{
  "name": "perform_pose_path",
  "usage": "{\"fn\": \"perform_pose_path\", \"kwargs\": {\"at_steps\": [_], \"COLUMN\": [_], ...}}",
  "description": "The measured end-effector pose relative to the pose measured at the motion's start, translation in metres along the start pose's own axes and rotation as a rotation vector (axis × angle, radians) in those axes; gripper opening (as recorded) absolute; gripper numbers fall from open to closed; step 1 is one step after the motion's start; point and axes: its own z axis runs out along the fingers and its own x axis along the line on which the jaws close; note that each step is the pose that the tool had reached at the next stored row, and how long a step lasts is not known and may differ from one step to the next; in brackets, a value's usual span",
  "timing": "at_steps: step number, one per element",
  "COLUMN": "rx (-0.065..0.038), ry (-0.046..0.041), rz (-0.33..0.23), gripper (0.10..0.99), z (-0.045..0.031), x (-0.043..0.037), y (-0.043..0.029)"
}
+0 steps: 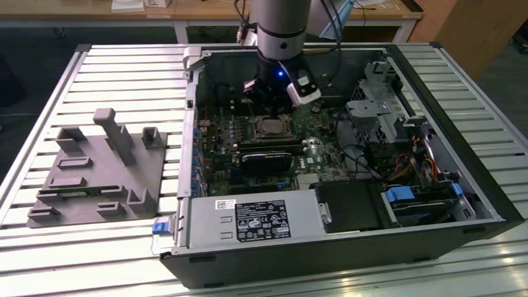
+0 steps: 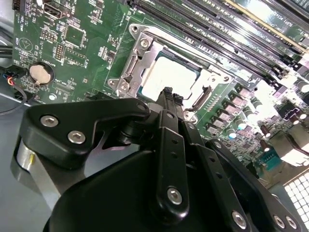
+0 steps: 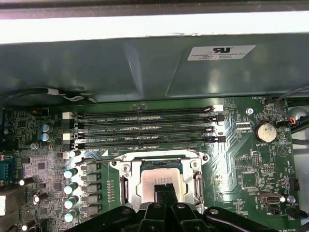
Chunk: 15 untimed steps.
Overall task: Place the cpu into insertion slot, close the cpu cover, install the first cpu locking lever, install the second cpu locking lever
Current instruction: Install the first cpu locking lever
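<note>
Where slatted table (image 1: 123, 68) bears case (image 1: 330, 263), cpu (image 2: 169, 77) lies seated.

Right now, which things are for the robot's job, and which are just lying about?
For the job:
the cpu
the cpu cover, framing the cpu
the gripper, right over the cpu

Just lying about:
the memory slots
the round battery
the grey block on the table, beside the computer case

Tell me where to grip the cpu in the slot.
Opposite edges, from straight above: the cpu lies flat, face up, with the cpu cover framing it closely, so a side approach looks blocked and little edge is free.
</note>
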Motion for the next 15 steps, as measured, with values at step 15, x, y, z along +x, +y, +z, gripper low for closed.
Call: {"fn": "perform_pose_path", "kwargs": {"at_steps": [15], "rx": [0.0], "ry": [-0.0002], "rz": [0.0], "gripper": [0.106], "z": [-0.0005], "x": [0.0157], "y": [-0.0011]}}
